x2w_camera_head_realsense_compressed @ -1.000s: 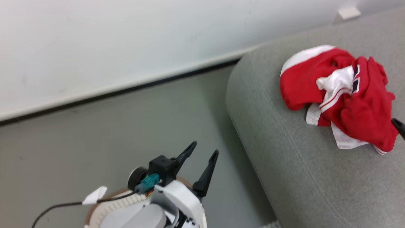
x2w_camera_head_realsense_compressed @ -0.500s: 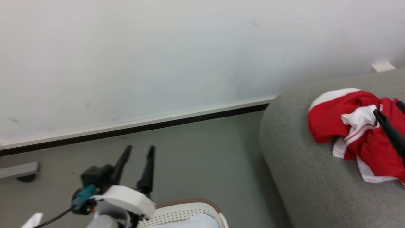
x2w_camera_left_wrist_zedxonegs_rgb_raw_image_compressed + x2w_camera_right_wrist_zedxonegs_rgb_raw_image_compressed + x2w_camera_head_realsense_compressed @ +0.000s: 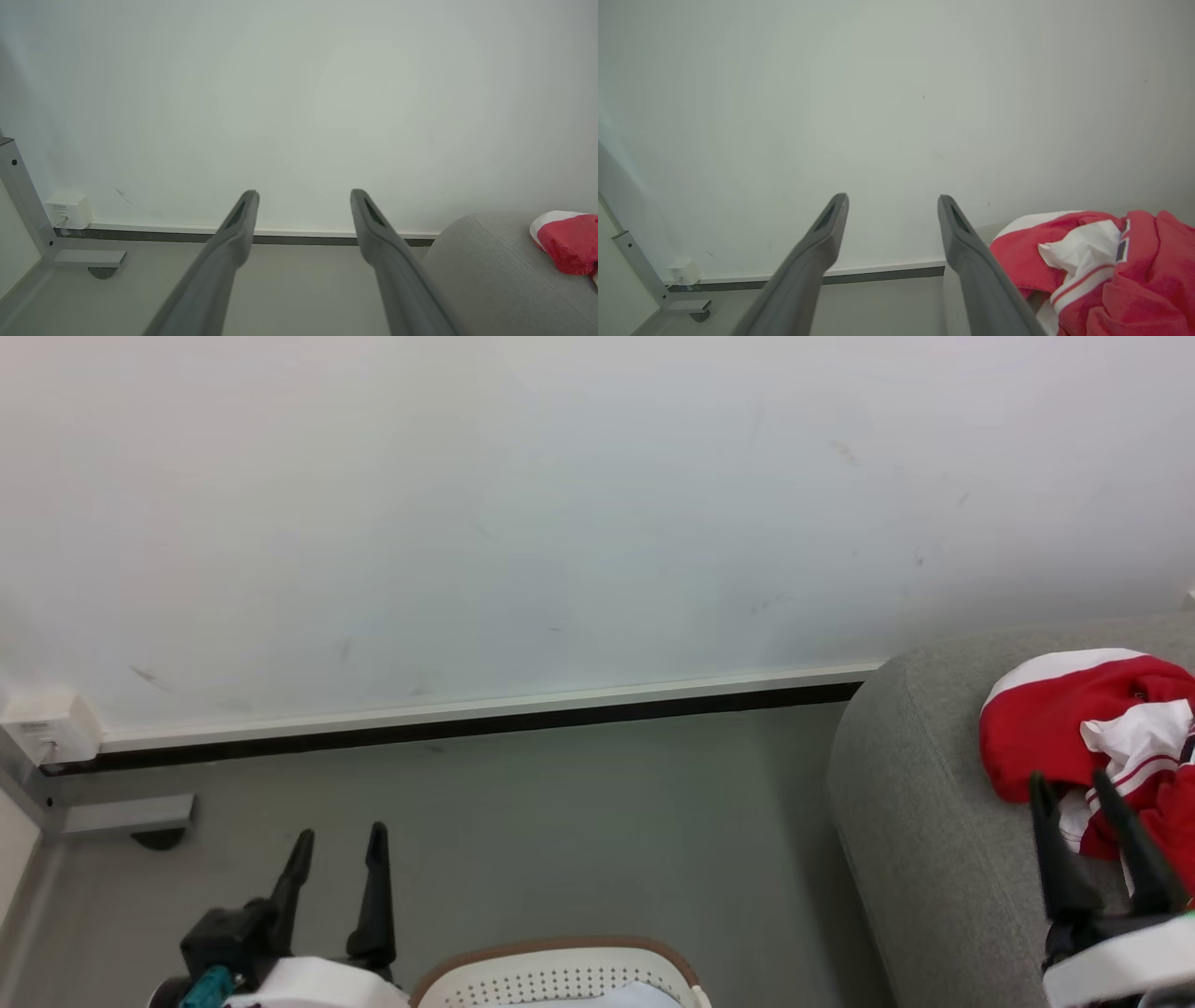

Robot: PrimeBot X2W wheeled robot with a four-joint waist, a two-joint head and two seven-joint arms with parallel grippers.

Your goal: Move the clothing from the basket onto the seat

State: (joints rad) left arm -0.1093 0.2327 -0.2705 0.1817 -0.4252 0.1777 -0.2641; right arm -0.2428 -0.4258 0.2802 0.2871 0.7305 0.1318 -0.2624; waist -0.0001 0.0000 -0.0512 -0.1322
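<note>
The red clothing [image 3: 1055, 728] is lying crumpled on the grey sofa [image 3: 915, 821], near its rounded end. The white basket [image 3: 560, 947] peeks in at the bottom of the head view with some pale cloth [image 3: 635, 997] inside. The left gripper [image 3: 342, 833] sits just left of the basket, fingers spread, holding nothing. The right gripper [image 3: 1070, 778] is over the sofa by the clothing, also wide apart and empty.

Red clothing [image 3: 1055, 733] crumpled on seat [image 3: 920, 831], basket [image 3: 551, 976] nearby
</note>
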